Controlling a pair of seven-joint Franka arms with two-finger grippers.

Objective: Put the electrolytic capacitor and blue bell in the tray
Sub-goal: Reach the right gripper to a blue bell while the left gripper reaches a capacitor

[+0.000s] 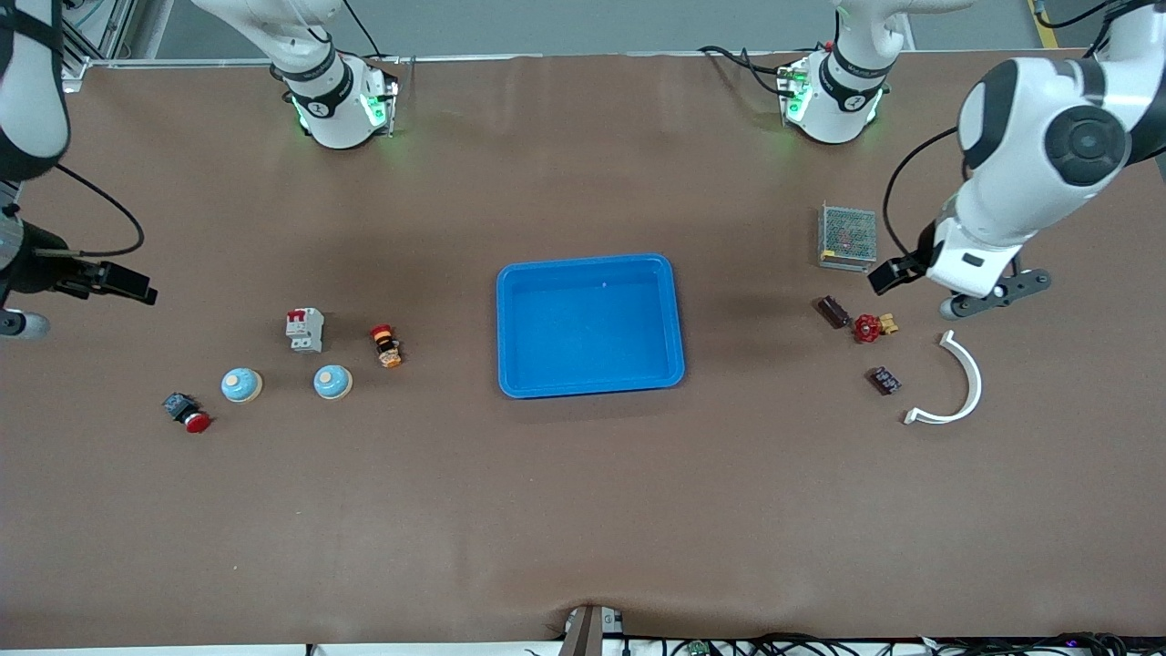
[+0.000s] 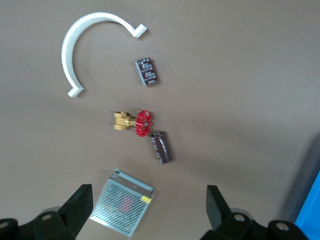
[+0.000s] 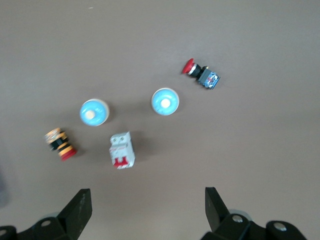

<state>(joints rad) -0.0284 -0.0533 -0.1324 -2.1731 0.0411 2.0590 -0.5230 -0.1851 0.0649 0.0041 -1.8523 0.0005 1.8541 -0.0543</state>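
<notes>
Front view: a brown tabletop (image 1: 583, 510) with a bright blue tray (image 1: 589, 325) at its centre, nothing in it. Toward the right arm's end, at about nine o'clock from the tray, sit two blue bells (image 1: 332, 382) and (image 1: 241, 385), a grey circuit breaker (image 1: 305, 330), a striped push-button (image 1: 386, 346) and a red-capped switch (image 1: 187, 412). Toward the left arm's end, at three o'clock from the tray, lie the electrolytic capacitor (image 1: 833, 312), a red-handled brass valve (image 1: 873, 326), a small dark component (image 1: 884, 380), a white curved clip (image 1: 952, 387) and a metal mesh box (image 1: 847, 237). The left claw (image 1: 993, 296) hangs above the tabletop near the clip; the right claw is barely in frame at the edge.

Left wrist view: the left claw (image 2: 150, 212), fingers spread and holding nothing, looks down on the capacitor lying beside the valve (the mesh box sits between the fingertips).

Right wrist view: the right claw (image 3: 147, 212), likewise released and empty, hovers over both bells.

Judgement: no pick has begun. Next, each claw needs to descend and centre over its part.
</notes>
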